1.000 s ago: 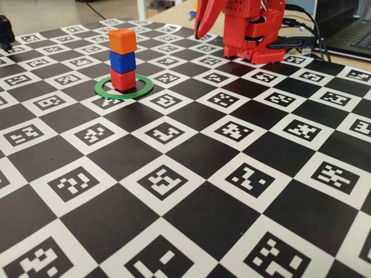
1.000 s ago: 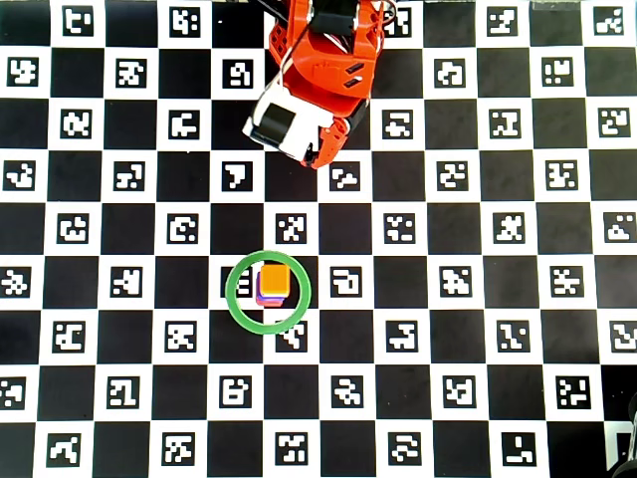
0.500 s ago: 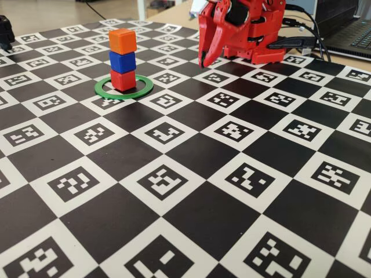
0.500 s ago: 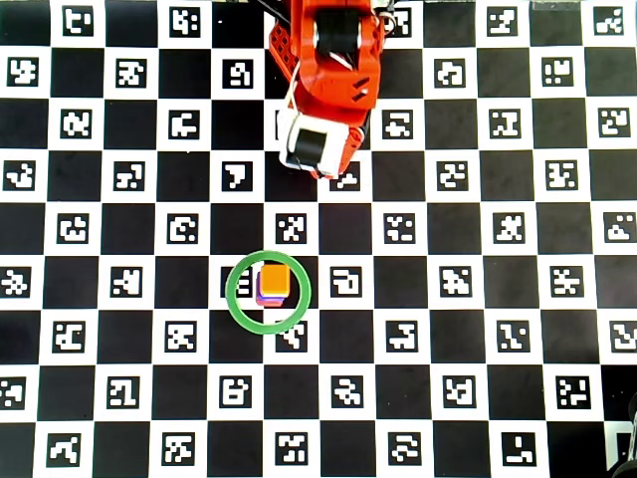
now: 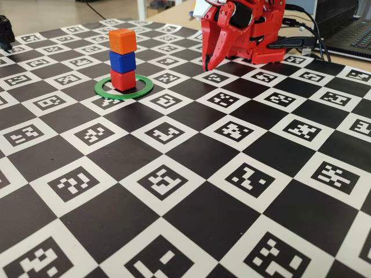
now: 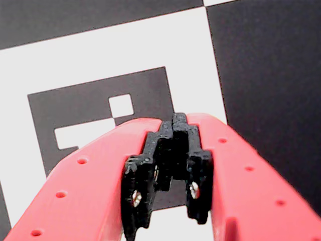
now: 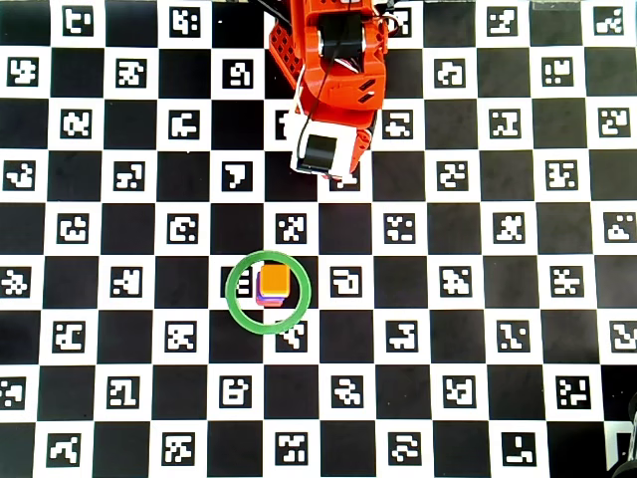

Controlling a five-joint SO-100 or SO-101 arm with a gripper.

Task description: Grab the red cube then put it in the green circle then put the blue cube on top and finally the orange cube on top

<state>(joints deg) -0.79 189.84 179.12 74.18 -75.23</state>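
Since half a second ago the arm has swung slightly further right in the fixed view, and in the overhead view its white-faced wrist sits a little lower; the stack has not moved.

Nearest in the fixed view, the checkerboard marker mat (image 5: 191, 214) fills the foreground. Further back, the green circle (image 5: 142, 87) lies flat on it, with the red cube (image 5: 123, 80) inside it, the blue cube (image 5: 123, 61) on that and the orange cube (image 5: 122, 40) on top. The stack stands upright, its long axis vertical, faces roughly aligned; the overhead view shows only the orange cube (image 7: 274, 279), with a sliver of blue at its left edge, inside the ring (image 7: 236, 302).

Beyond, right of the stack and well apart from it, the gripper (image 5: 207, 65) points down at the mat. The wrist view shows its red fingers (image 6: 95, 175) pressed together at the tips (image 6: 173, 123), holding nothing, above a white marker square.
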